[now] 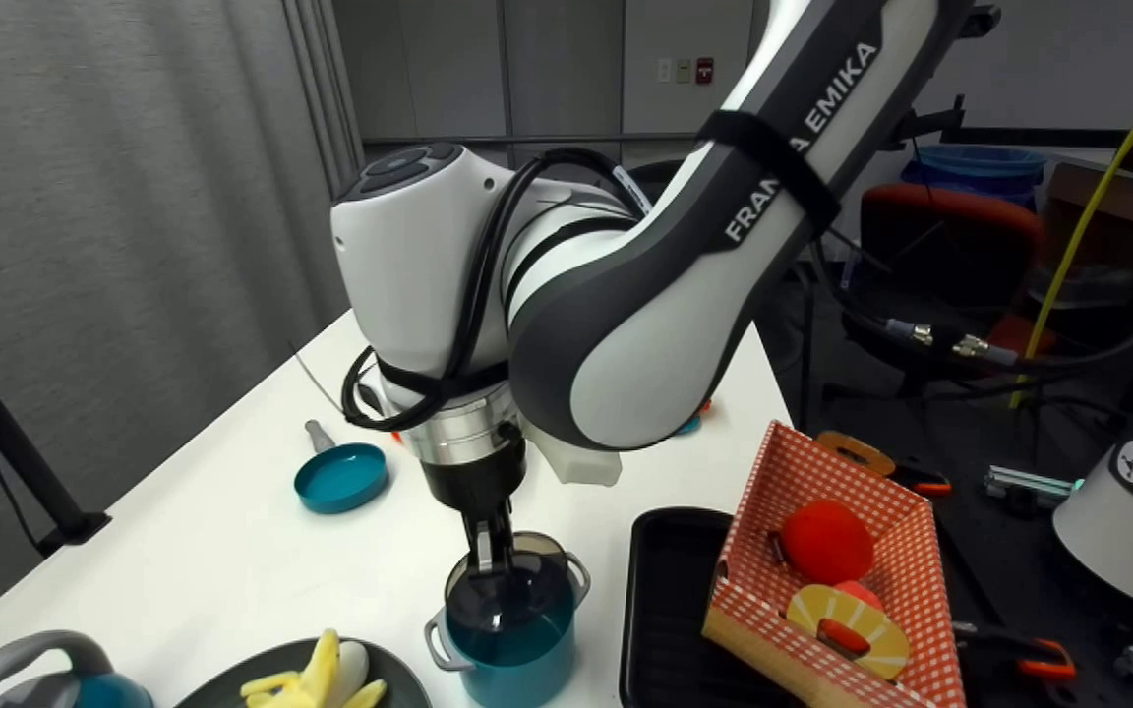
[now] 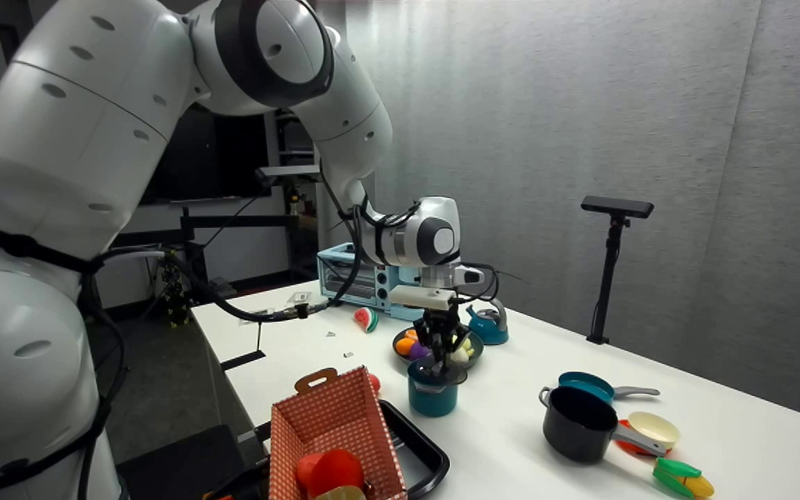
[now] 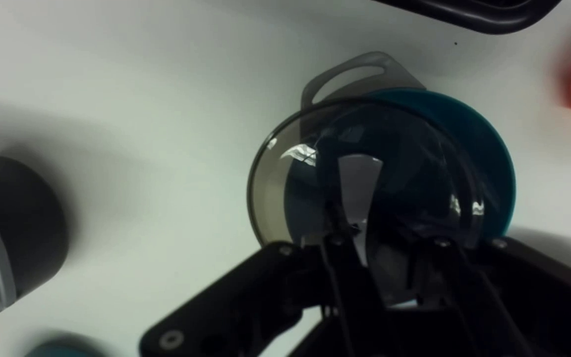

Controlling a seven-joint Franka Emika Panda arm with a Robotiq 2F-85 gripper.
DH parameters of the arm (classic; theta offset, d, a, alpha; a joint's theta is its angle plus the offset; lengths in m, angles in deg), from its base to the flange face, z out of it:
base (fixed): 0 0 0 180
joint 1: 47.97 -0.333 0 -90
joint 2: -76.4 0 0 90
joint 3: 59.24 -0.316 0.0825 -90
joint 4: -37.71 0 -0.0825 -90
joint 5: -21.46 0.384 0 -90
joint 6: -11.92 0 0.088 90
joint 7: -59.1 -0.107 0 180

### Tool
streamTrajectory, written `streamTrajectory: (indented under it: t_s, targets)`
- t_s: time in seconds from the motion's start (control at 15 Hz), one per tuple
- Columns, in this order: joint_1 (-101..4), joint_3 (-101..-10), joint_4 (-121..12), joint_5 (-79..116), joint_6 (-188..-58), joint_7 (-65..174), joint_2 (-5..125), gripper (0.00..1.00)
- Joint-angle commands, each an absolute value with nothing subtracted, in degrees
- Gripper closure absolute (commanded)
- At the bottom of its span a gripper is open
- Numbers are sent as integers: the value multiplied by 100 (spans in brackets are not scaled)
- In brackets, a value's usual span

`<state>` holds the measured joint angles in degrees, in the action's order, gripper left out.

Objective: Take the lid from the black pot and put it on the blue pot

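Observation:
The lid (image 1: pixel 527 595), dark and see-through with a pale rim, is over the mouth of the blue pot (image 1: pixel 519 680) in both exterior views. In the wrist view the lid (image 3: pixel 305 191) sits off-centre on the blue pot (image 3: pixel 498 148); part of the pot's mouth shows at the right. My gripper (image 3: pixel 372 233) appears shut on the lid's knob, which the fingers hide. It shows above the lid in an exterior view (image 2: pixel 442 357). The black pot (image 2: pixel 577 434) stands uncovered with a grey handle. It also shows in the wrist view (image 3: pixel 23 218).
A red-checked basket (image 1: pixel 748 511) leans on a black tray (image 1: pixel 660 610) beside the blue pot. A dark pan (image 2: pixel 480 351) with toy food and a teal kettle (image 2: pixel 489 330) stand nearby. A flat teal dish (image 1: pixel 340 479) and a cream bowl (image 2: pixel 653 427) lie near the black pot.

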<state>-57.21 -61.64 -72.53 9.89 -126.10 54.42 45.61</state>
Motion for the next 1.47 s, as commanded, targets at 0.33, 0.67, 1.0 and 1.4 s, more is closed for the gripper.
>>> streamTrajectory:
  t_s: [0.33,0.67,1.0,1.4]
  targets:
    - [-5838,-6238,-7107,1105,-12470,5426,4446,96]
    - [-5811,-6221,-7114,1124,-12374,5417,4429,57]
    - [-5794,-6218,-7140,1164,-12319,5433,4428,21]
    - [-5812,-6172,-7206,1116,-12253,5404,4549,0]
